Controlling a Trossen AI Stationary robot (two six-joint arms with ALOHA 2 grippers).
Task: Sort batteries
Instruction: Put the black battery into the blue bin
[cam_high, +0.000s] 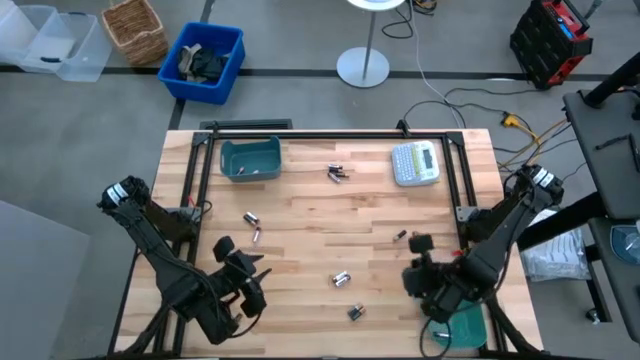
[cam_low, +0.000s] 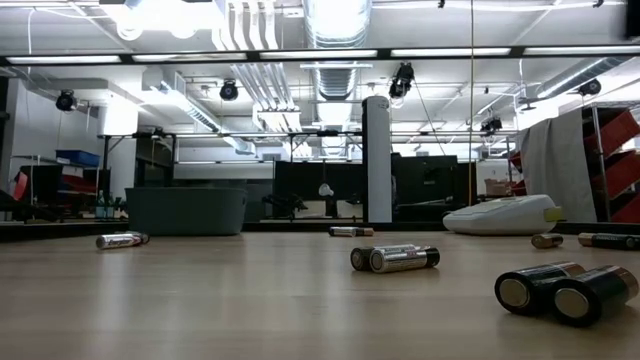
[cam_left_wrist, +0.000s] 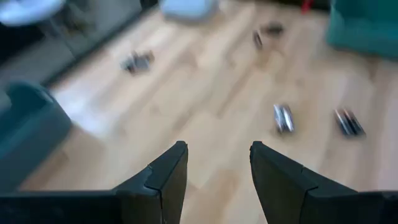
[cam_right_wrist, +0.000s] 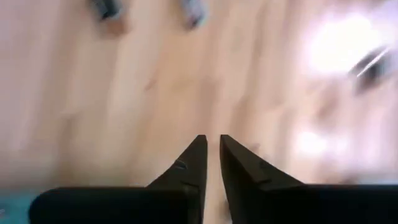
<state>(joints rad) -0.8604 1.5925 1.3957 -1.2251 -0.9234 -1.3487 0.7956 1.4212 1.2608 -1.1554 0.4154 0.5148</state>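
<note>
Both pincers are hanging over the nearer half of the table. The left gripper is standing released, its two fingers parted with nothing between them. The right gripper is sitting nearly clenched, its fingertips a narrow slit apart and gripping nothing.

The batteries are lying loose on the wood in six small groups. One pair is lying between the two pincers, and another is lying nearer the front edge, closer to the right one. A single dark cell is lying just beyond the right gripper. Two silvery cells and are lying just beyond the left gripper. A cluster is lying far from both.

One teal bin and one label maker are sitting at the far edge; a second teal bin is sitting beside the right gripper.
</note>
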